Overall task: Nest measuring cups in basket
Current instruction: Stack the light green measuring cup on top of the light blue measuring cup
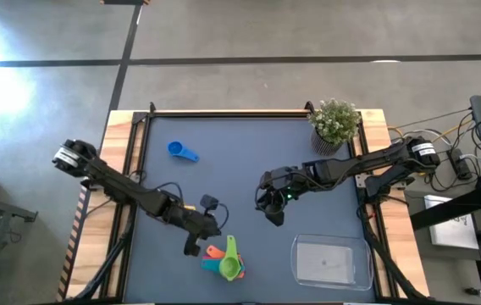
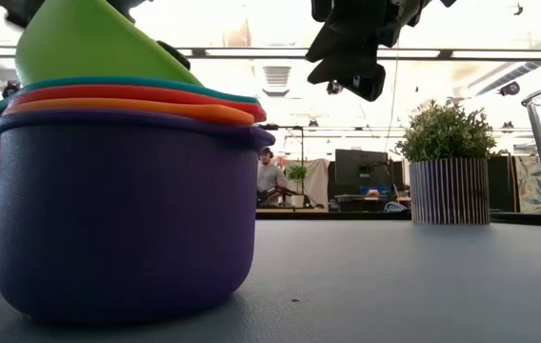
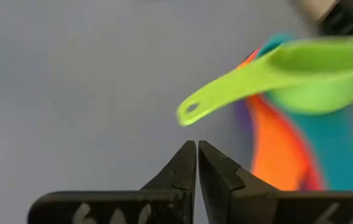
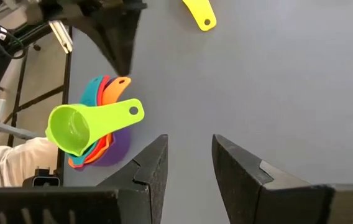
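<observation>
Cups sit nested in a stack (image 1: 228,264) near the front edge of the table: a purple cup (image 2: 123,214) at the bottom, then orange, red and teal, with the green cup (image 4: 80,127) tilted on top and not seated flat. Its handle sticks out sideways from the pile, and in the left wrist view that long handle points back toward the left gripper (image 3: 196,163), whose fingers are pressed together with nothing between them. The tip of the handle lies just ahead of the fingertips and apart from them, so the left gripper (image 1: 195,241) is clearly the nearer one, just beside the stack on its left. To take hold it would probably have to part its fingers again and line them up across the handle. The right gripper (image 4: 189,163) hangs above the middle of the table, fingers partly apart and empty, farther from the stack. The clear basket (image 1: 361,250) stands empty of cups at the front right, well apart from the stack, so the pile likely has to travel rightward. A blue cup (image 1: 181,152) lies alone toward the back left, and a yellow cup handle (image 4: 199,14) shows in the right wrist view. A potted plant (image 1: 334,123) stands at the back right corner.
</observation>
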Robot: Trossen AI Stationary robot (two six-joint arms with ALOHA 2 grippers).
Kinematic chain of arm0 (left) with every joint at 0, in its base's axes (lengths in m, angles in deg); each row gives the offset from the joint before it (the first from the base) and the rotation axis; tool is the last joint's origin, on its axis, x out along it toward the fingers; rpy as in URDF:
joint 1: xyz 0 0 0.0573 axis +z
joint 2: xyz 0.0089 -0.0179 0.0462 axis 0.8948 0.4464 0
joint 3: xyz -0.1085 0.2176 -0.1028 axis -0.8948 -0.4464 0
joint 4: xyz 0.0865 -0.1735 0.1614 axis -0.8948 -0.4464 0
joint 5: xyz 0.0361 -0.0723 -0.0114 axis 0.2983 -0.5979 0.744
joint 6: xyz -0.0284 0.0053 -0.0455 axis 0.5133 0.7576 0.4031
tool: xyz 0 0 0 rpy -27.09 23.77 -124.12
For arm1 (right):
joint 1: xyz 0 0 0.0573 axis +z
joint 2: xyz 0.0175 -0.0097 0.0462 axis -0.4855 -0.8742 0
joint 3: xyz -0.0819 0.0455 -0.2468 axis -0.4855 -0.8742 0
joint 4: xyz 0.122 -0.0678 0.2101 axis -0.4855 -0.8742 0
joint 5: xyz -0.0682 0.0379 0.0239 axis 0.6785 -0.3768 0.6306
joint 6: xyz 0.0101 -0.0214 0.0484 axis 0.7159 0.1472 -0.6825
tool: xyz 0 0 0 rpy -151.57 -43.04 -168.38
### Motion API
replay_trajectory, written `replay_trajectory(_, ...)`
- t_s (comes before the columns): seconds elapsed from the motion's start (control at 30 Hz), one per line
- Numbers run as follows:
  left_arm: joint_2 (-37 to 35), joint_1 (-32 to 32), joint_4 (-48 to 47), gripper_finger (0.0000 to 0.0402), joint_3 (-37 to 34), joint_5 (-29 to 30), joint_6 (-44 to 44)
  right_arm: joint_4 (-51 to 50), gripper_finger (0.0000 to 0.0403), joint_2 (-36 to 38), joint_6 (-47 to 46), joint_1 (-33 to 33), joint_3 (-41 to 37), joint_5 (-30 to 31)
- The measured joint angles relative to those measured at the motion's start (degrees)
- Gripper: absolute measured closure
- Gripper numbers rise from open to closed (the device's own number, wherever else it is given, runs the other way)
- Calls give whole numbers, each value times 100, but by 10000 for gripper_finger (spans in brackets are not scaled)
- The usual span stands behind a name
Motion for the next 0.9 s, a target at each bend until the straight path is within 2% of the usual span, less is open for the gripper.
replay_trajectory(0.13,-332,221,44,401,2,-642,505,52,291,0,43,0,0,-2)
replay_trajectory(0.33,-579,244,32,373,-4,-591,210,87,296,-86,825,229,-28,71)
replay_trajectory(0.63,-225,309,50,288,-85,-483,64,273,298,-983,1872,997,0,1308)
replay_trajectory(0.9,30,484,90,235,-85,-675,114,829,300,-1778,2347,1255,267,2042)
